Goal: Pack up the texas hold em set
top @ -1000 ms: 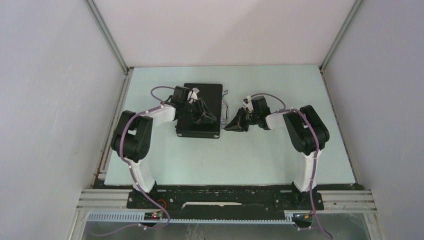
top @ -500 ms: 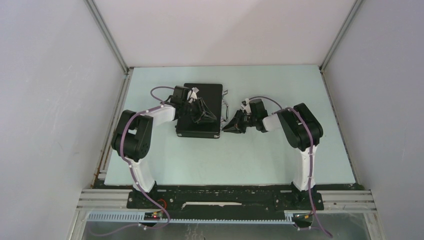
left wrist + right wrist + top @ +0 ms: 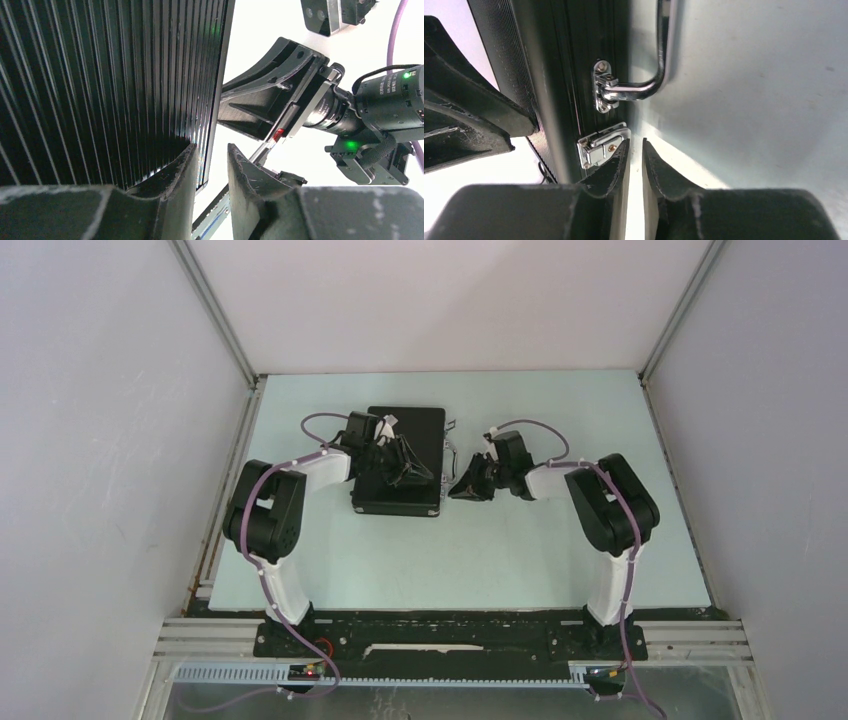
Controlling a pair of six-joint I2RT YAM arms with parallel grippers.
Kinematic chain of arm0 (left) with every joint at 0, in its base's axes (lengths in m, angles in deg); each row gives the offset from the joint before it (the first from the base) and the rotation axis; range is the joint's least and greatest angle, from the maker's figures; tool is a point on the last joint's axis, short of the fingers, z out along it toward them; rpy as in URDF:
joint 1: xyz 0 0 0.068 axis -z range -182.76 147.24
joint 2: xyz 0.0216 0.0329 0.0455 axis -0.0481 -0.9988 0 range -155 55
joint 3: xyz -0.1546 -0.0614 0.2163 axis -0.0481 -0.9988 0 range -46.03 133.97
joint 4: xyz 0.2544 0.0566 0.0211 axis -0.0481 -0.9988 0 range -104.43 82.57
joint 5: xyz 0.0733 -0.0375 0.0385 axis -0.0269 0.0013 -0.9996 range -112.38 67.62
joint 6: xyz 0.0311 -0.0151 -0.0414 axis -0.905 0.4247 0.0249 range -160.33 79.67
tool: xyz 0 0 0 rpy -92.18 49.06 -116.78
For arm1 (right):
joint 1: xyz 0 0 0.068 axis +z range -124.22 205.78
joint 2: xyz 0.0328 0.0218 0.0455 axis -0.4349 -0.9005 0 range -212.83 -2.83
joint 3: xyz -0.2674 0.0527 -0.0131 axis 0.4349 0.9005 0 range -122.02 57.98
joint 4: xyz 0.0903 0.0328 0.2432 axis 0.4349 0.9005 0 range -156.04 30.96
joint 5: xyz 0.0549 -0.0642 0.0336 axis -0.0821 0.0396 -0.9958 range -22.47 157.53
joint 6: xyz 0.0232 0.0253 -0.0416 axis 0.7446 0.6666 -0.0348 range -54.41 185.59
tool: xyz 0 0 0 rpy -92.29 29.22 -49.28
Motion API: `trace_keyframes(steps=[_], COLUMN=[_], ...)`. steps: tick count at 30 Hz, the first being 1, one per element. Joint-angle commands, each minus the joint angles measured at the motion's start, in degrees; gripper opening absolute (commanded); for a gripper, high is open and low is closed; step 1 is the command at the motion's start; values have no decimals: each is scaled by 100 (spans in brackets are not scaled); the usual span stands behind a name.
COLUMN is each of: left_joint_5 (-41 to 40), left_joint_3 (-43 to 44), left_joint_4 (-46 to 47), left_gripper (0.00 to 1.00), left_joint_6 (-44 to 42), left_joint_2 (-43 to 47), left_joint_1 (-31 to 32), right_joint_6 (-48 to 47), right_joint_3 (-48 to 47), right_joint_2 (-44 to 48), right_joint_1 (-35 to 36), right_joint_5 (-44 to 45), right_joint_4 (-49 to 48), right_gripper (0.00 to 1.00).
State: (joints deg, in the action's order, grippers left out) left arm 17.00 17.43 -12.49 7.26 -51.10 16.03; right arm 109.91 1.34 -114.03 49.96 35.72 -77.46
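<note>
The black ribbed case point(image 3: 415, 425) lies closed on the table, its silver handle point(image 3: 450, 445) on its right side. No chips, cards or buttons show. My left gripper point(image 3: 418, 475) rests on the lid near its right edge, fingers nearly together and empty; the lid point(image 3: 100, 90) fills about the left half of the left wrist view, with the gripper point(image 3: 211, 152) at its edge. My right gripper point(image 3: 455, 490) is shut and empty, tips against the case's right side. In the right wrist view its tips point(image 3: 635, 145) touch the silver latch point(image 3: 601, 145), just below the handle point(image 3: 664, 50).
The pale green table point(image 3: 500, 550) is walled by white panels on the left, right and back. The two grippers sit close together at the case's right edge; my right gripper shows in the left wrist view point(image 3: 270, 105).
My right wrist has shifted a little left toward the case and slightly back along its side. The left arm and the case have not moved.
</note>
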Motion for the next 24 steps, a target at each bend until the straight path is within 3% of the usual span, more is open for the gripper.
trace_keyframes(steps=[1,8,15,18,24], left_joint_5=[-360,-414,-642,-787,-617], left_joint_3=[-159,-129,438,651,1614], left_joint_4=[-180,-197,-811,-955,-1065], left_gripper=[35,35,39,40,41], left_joint_6=[-101,-165,-830,-745,-302], left_joint_2=[-115,-65,276,396,-82], left_joint_1=[20,29,190,222,198], right_joint_6=[-98,184,-355,-491,-343], right_joint_3=[-405,-664,-368,-334,-975], right_joint_2=[-242,-675,318,740,793], right_joint_1=[289,380,-80,-457,-873], right_joint_5=[144,-204,305,645,689], right_joint_4=[91,-112,462,575,361], right_gripper=[22,18,20,27,55])
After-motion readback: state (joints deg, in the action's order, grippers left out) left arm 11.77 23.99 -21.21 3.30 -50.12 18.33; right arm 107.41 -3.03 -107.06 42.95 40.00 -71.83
